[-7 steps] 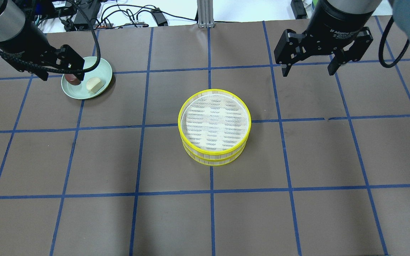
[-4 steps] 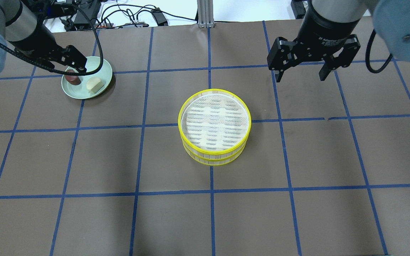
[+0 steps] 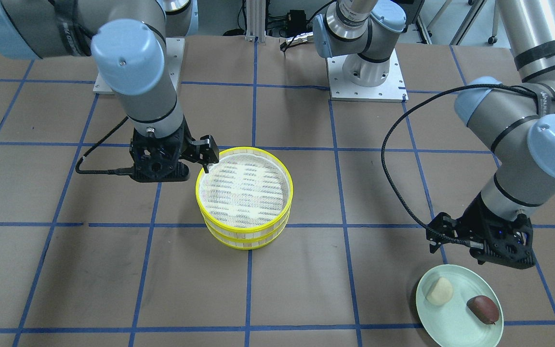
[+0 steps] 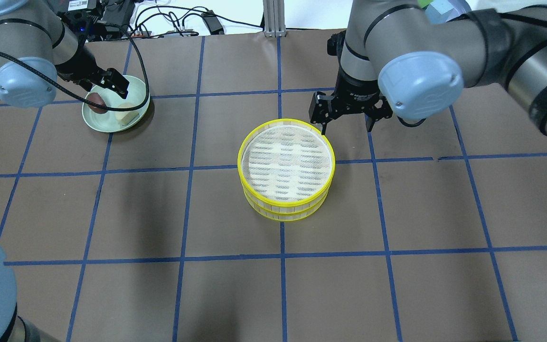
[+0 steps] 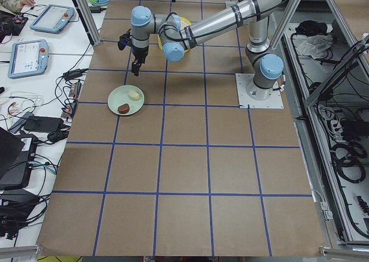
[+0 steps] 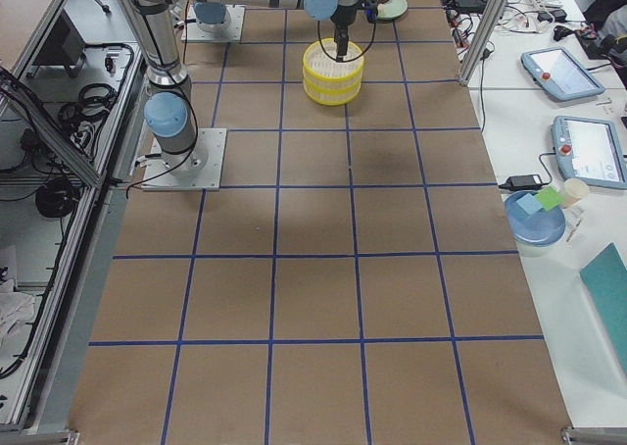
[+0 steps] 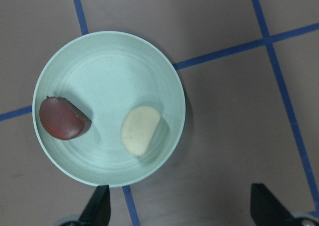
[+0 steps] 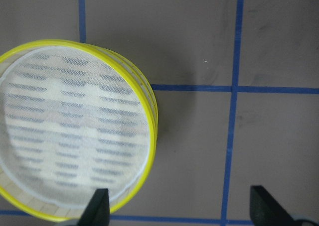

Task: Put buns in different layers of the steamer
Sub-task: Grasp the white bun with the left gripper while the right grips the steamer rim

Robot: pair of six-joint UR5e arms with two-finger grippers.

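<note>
The steamer point(image 4: 286, 122) stands at the table's middle as two stacked yellow-rimmed layers, and the top one is empty. It also shows in the front view point(image 3: 244, 150) and the right wrist view point(image 8: 149, 136). The cream bun point(image 4: 126, 114) point(image 7: 140, 130) and the reddish-brown bun point(image 4: 95, 102) point(image 7: 61, 119) lie on a pale green plate point(image 4: 112, 128) at the far left. My left gripper point(image 7: 182, 208) point(image 4: 100, 88) is open and empty above the plate. My right gripper point(image 4: 344, 121) point(image 8: 180, 208) is open and empty, with one finger over the steamer's far right rim and the other outside it.
Blue tape lines grid the brown table. Cables and power bricks point(image 4: 174, 23) lie past the far edge. A metal post point(image 4: 272, 19) stands at the far middle. The arm bases point(image 3: 366, 72) sit on the robot's side of the table.
My right gripper has moved left and lower, from the far right to the steamer's far right rim. My left gripper has shifted over the plate. The buns and the steamer have not moved.
</note>
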